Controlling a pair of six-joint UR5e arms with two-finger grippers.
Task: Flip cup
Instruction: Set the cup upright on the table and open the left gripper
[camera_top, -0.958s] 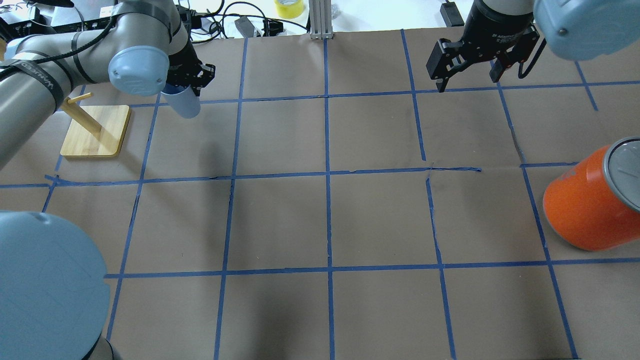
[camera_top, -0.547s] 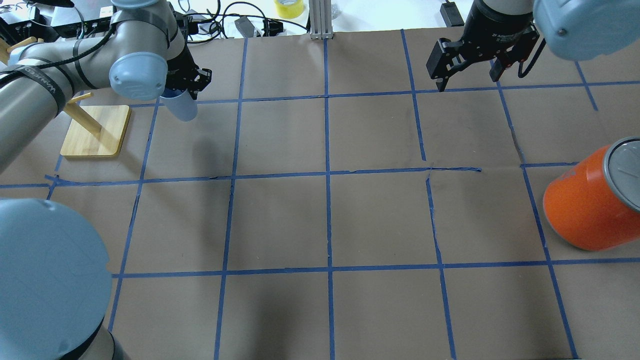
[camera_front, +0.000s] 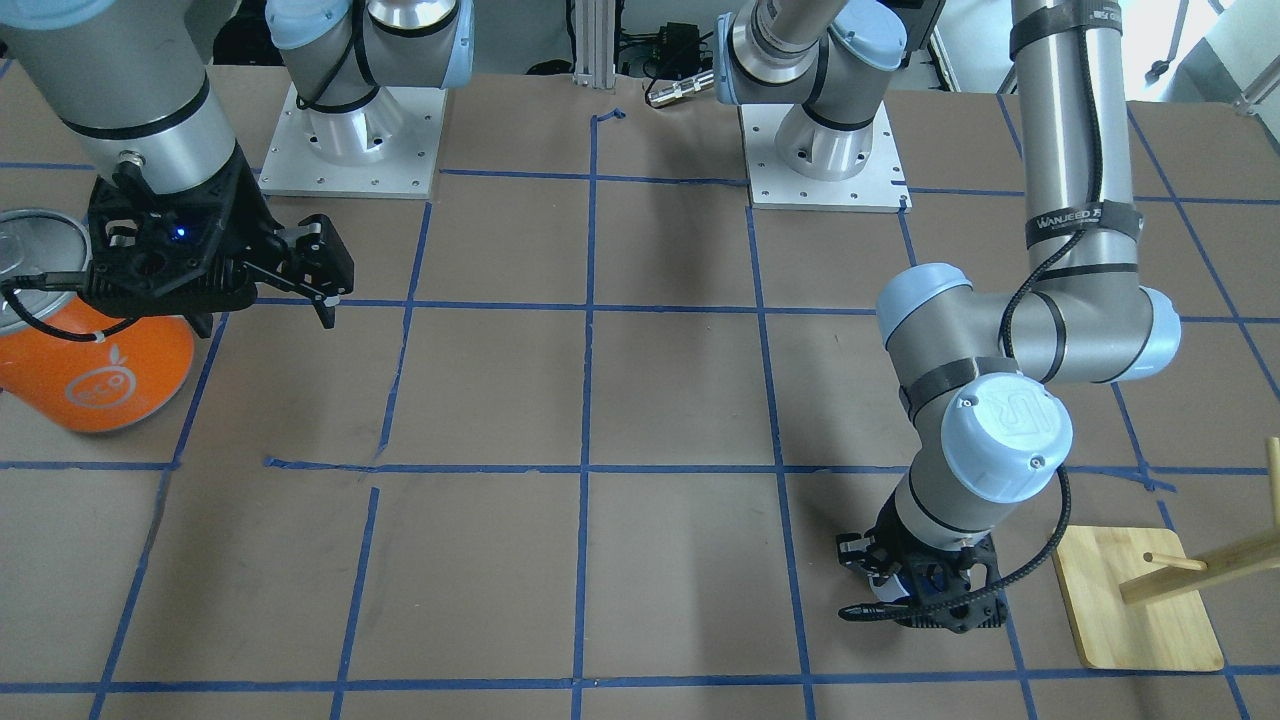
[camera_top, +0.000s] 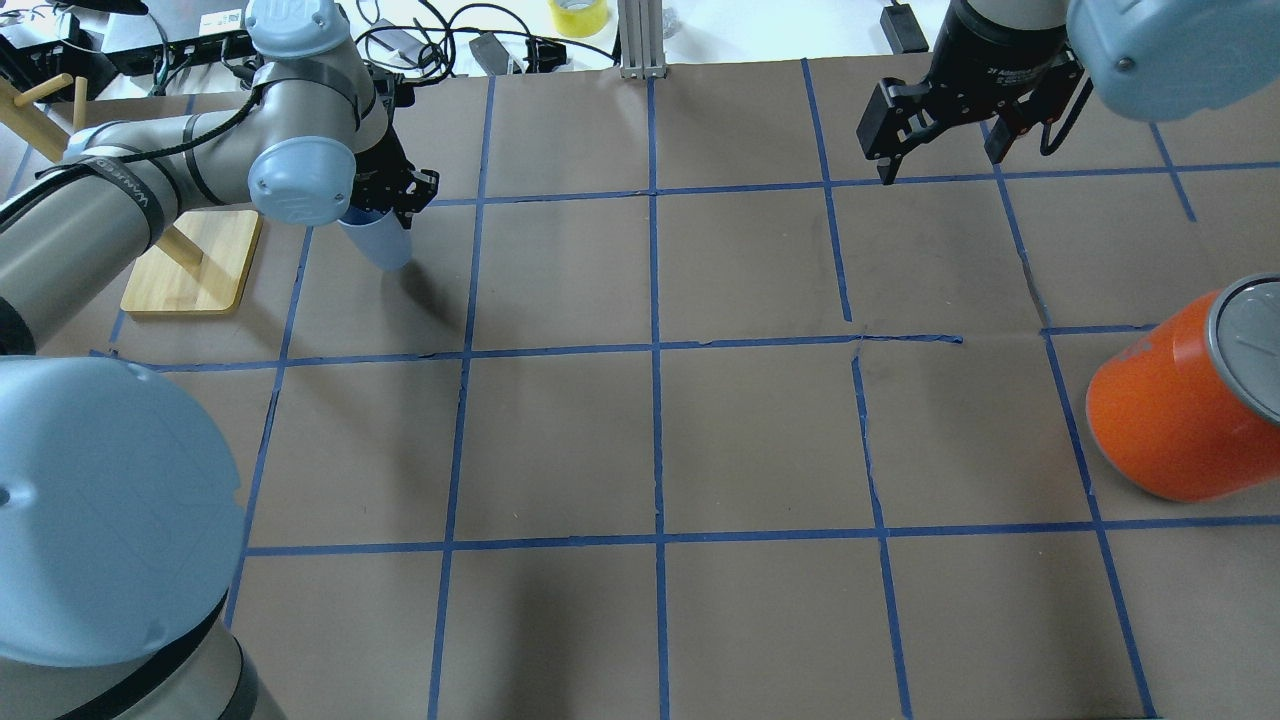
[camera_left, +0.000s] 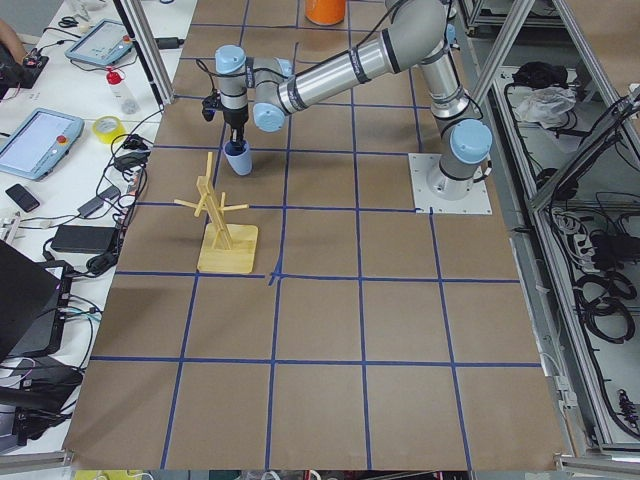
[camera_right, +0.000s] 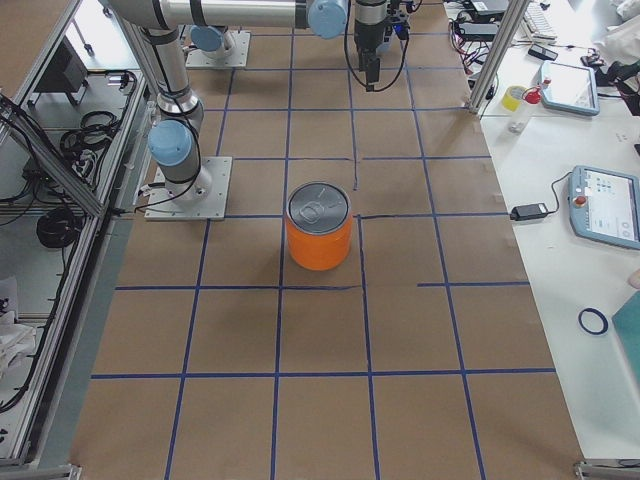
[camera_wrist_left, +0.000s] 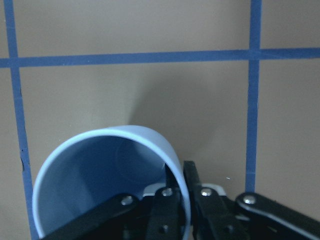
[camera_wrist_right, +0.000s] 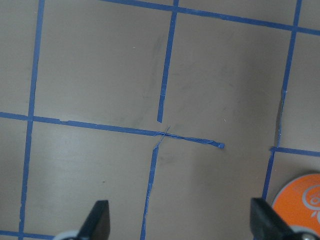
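The pale blue cup (camera_top: 378, 240) hangs mouth-up from my left gripper (camera_top: 385, 200) at the far left of the table. The gripper is shut on the cup's rim wall. In the left wrist view I look into the cup (camera_wrist_left: 95, 175), with the gripper (camera_wrist_left: 179, 192) pinching its right wall. The cup's base is close to the paper; I cannot tell whether it touches. It also shows in the exterior left view (camera_left: 238, 158). My right gripper (camera_top: 940, 165) is open and empty, high at the far right; it also shows in the right wrist view (camera_wrist_right: 181, 225).
A wooden peg stand (camera_top: 190, 260) is just left of the cup. A large orange can (camera_top: 1180, 410) with a silver top stands at the right edge. Brown paper with blue tape lines (camera_top: 655, 350) covers the table. Cables and tape rolls lie beyond the far edge.
My left arm has moved the cup slightly right and down toward the table, with the wrist swinging over it. The right arm has barely moved.
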